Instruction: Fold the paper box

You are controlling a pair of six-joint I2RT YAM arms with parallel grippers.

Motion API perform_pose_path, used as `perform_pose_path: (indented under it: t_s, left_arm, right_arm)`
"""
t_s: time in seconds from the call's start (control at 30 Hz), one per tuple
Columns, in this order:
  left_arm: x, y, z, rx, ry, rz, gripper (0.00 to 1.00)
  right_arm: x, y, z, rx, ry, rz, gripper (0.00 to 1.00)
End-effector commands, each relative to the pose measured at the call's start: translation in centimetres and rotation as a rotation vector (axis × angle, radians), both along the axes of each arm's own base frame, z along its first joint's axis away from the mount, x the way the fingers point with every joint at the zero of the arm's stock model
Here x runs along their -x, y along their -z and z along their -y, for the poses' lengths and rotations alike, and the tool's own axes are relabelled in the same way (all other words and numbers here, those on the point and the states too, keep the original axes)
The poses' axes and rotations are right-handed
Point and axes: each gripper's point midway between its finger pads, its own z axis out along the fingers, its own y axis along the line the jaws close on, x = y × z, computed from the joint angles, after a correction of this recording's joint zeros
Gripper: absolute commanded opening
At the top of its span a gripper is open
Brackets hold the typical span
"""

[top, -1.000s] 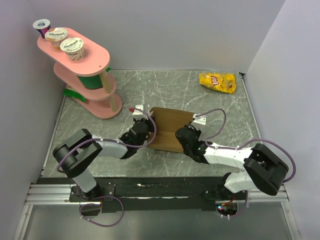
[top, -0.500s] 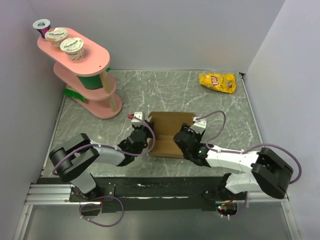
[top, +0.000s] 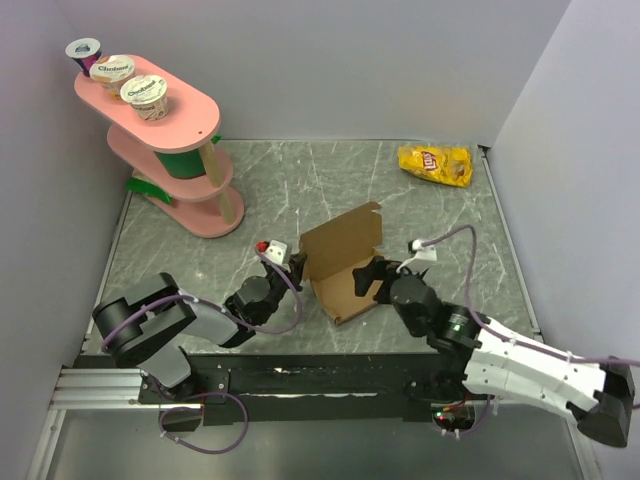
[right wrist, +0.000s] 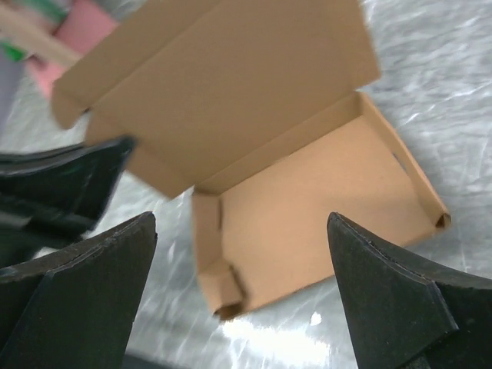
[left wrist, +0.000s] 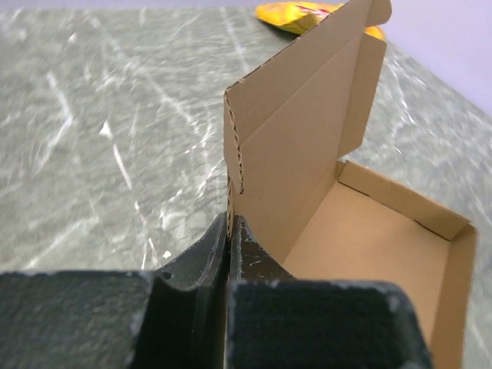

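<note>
The paper box (top: 345, 268) is plain brown cardboard, lying on the table as a shallow tray with its lid flap standing up at an angle. My left gripper (top: 297, 267) is shut on the left edge of the box's raised lid flap. In the left wrist view the corrugated edge runs down between the closed fingers (left wrist: 250, 257), with the paper box (left wrist: 361, 246) open to the right. My right gripper (top: 370, 279) hovers at the box's near right side, open and holding nothing. In the right wrist view that gripper (right wrist: 241, 223) frames the paper box (right wrist: 307, 200) with its wide-apart fingers.
A pink tiered stand (top: 165, 150) with yogurt cups stands at the back left. A yellow chip bag (top: 435, 163) lies at the back right, also seen in the left wrist view (left wrist: 296, 14). Grey walls close in the table on three sides.
My right gripper has opened, let go of the box and pulled back toward the near right. The box has turned and its lid has risen. The left gripper keeps its grip.
</note>
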Motion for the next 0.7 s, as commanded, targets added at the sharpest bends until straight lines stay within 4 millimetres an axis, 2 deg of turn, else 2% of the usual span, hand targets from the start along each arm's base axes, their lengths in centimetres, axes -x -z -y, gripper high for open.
perform_pose_path:
  t_s: [0.0,0.03,0.07,0.13,0.17,0.2,0.23,0.27,0.3,0.37,0.4,0.43,0.47,0.53,0.57,0.67]
  left_arm:
    - [1.1,-2.4,2.1,-0.100,0.153,0.131,0.01]
    - [1.6,-2.4,2.6,-0.131,0.203,0.133,0.01]
    - [1.7,-2.8,3.1,-0.146,0.229,0.141,0.01]
    - [2.0,-3.5,3.5,-0.176,0.276,0.159,0.01]
    - [2.5,-3.1,3.8,-0.202,0.338,0.144,0.01]
    - [2.7,-3.8,3.9,-0.198,0.364,0.159,0.01]
    - [2.6,-3.8,3.7,-0.207,0.378,0.150,0.01]
    - [2.7,-3.4,3.7,-0.222,0.397,0.131,0.01]
    - [2.4,-3.6,3.4,-0.227,0.384,0.127,0.01]
    - [2.1,-3.5,2.8,-0.236,0.352,0.117,0.01]
    - [1.8,-3.8,2.3,-0.260,0.327,0.145,0.01]
    - [1.7,-3.7,2.0,-0.267,0.317,0.146,0.01]
    - [1.7,-3.6,1.9,-0.274,0.312,0.148,0.01]
    - [1.5,-3.1,1.9,-0.305,0.313,0.140,0.01]
    - [1.4,-3.1,2.0,-0.310,0.315,0.143,0.01]
    - [1.3,-3.0,2.0,-0.322,0.314,0.144,0.01]
  right_arm:
    - [-0.5,-4.5,-0.6,-0.050,-0.133,0.004,0.98]
    - [-1.6,-5.5,0.0,-0.041,-0.152,0.035,0.99]
    - [-2.1,-7.3,-0.2,0.018,-0.216,0.100,1.00]
    - [-1.9,-9.4,-1.5,0.044,-0.385,0.151,1.00]
    - [-3.3,-11.4,-1.0,0.133,-0.432,0.220,1.00]
    - [-2.8,-11.7,-1.7,0.160,-0.529,0.222,1.00]
    - [-3.5,-12.0,-1.4,0.207,-0.538,0.235,1.00]
    - [-5.6,-13.5,-0.3,0.196,-0.464,0.216,1.00]
    - [-6.5,-13.9,0.4,0.163,-0.410,0.178,1.00]
    - [-8.5,-14.5,2.0,-0.016,-0.214,0.054,0.99]
    - [-8.8,-14.3,2.0,-0.086,-0.167,0.018,0.99]
    - [-9.2,-15.6,0.9,-0.244,-0.144,0.026,0.98]
    - [-8.9,-13.6,0.1,-0.310,-0.157,-0.004,0.97]
    - [-8.5,-12.7,-1.6,-0.486,-0.147,-0.059,0.93]
    - [-8.8,-11.4,-1.7,-0.503,-0.107,-0.061,0.93]
    - [-8.3,-10.0,-2.9,-0.541,-0.072,-0.110,0.96]
